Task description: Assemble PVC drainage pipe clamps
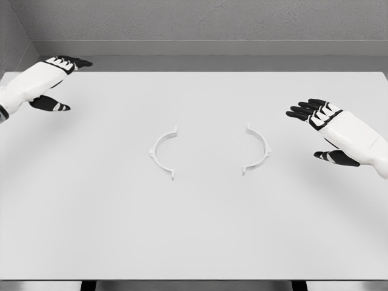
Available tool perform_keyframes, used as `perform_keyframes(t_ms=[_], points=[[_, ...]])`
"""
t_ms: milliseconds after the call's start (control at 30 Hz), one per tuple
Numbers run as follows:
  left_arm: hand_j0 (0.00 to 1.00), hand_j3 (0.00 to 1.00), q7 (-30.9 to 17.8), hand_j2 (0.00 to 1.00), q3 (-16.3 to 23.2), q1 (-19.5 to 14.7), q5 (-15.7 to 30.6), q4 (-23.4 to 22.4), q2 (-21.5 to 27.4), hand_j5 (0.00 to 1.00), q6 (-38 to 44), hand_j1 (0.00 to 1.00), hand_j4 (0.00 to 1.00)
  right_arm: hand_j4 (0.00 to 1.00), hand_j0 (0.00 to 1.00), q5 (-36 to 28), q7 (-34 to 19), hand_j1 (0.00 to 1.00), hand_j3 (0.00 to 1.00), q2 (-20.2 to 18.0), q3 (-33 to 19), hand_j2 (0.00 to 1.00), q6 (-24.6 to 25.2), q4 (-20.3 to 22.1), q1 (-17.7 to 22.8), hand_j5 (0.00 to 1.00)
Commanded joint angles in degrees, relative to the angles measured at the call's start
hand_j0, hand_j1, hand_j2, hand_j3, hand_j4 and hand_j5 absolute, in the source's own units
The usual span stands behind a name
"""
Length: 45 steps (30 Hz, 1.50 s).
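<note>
Nearest my camera is the front edge of the broad white counter (194,242), and I will use the counter's middle as my reference for everything else.

Far left of that middle, toward the back corner, I see the left robot hand (56,82), white with black fingers. Its fingers are stretched out and relaxed, thumb apart below them, holding nothing, and it hovers above the surface.

Just left of the middle lies the left white plastic half-ring clamp piece (163,152), flat on the counter, its open side facing right, with small tabs at both ends.

Just right of the middle lies the right white plastic half-ring clamp piece (256,149), also flat, its open side facing left. The two halves face each other like brackets, well apart, not touching.

Far right of the middle I see the right robot hand (321,130), fingers extended toward the middle and thumb spread below, empty. It is apart from both clamp pieces.

Behind the counter stands a grey wall (194,24).
</note>
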<state>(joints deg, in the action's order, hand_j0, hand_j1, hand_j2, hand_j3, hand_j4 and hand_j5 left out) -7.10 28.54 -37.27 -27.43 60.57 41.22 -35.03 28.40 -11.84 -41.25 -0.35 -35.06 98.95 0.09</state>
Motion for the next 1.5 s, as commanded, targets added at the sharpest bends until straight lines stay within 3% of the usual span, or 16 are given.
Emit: perform_keyframes(t_ms=[0, 100, 200, 300, 367, 633, 833, 1267, 1467], points=[[1.0, 1.0, -0.37, 1.0, 0.73, 0.0, 0.18, 1.48, -0.26, 1.0, 0.03, 1.0, 1.0, 1.0, 1.0, -0.36, -0.03, 1.0, 1.0, -0.06, 0.0, 1.0, 0.06, -0.16, 0.0, 1.0], [1.0, 1.0, -0.37, 1.0, 0.73, 0.52, 0.18, 3.06, -0.17, 1.0, 0.03, 1.0, 1.0, 1.0, 1.0, -0.71, 0.41, 1.0, 1.0, -0.06, 0.0, 1.0, 0.06, -0.25, 0.0, 1.0], [1.0, 1.0, -0.46, 1.0, 0.82, 2.28, 0.01, 7.63, 0.18, 1.0, 0.03, 1.0, 1.0, 1.0, 1.0, -0.71, 0.15, 1.0, 1.0, 0.56, 0.79, 1.0, 0.06, -2.1, -0.79, 1.0], [1.0, 1.0, -0.46, 1.0, 0.82, 2.72, -1.93, 9.92, -0.26, 1.0, 0.03, 1.0, 1.0, 1.0, 1.0, 5.35, -0.91, 1.0, 1.0, 1.26, 6.85, 1.0, 0.06, -4.56, -7.29, 1.0], [1.0, 1.0, -0.46, 1.0, 2.93, 3.16, -2.02, 11.85, -0.79, 1.0, 0.03, 1.0, 1.0, 1.0, 1.0, 7.46, -1.26, 1.0, 1.0, 2.76, 8.87, 1.0, 0.06, -7.54, -10.98, 1.0], [1.0, 1.0, -0.37, 1.0, 6.88, 5.1, -1.93, 18.44, -0.7, 1.0, 0.03, 1.0, 1.0, 1.0, 1.0, 10.54, -0.91, 1.0, 1.0, 6.36, 15.64, 1.0, 0.06, -15.54, -17.05, 1.0], [1.0, 1.0, -0.37, 1.0, 6.71, 6.59, -1.93, 21.17, 1.15, 1.0, 0.03, 1.0, 1.0, 1.0, 1.0, 10.54, -1.0, 1.0, 1.0, 8.73, 16.26, 1.0, 0.06, -18.18, -17.23, 1.0], [1.0, 1.0, -3.01, 1.0, 6.62, 8.61, -3.25, 20.03, 0.18, 1.0, 0.03, 1.0, 1.0, 1.0, 1.0, 11.07, -1.08, 1.0, 1.0, 10.58, 16.52, 1.0, 0.06, -21.43, -18.19, 1.0], [1.0, 1.0, -3.18, 1.0, 6.88, 8.09, -3.33, 16.51, -2.81, 1.0, 0.03, 1.0, 1.0, 1.0, 1.0, 11.42, -1.08, 1.0, 1.0, 11.28, 16.61, 1.0, 0.06, -23.01, -18.98, 1.0]])
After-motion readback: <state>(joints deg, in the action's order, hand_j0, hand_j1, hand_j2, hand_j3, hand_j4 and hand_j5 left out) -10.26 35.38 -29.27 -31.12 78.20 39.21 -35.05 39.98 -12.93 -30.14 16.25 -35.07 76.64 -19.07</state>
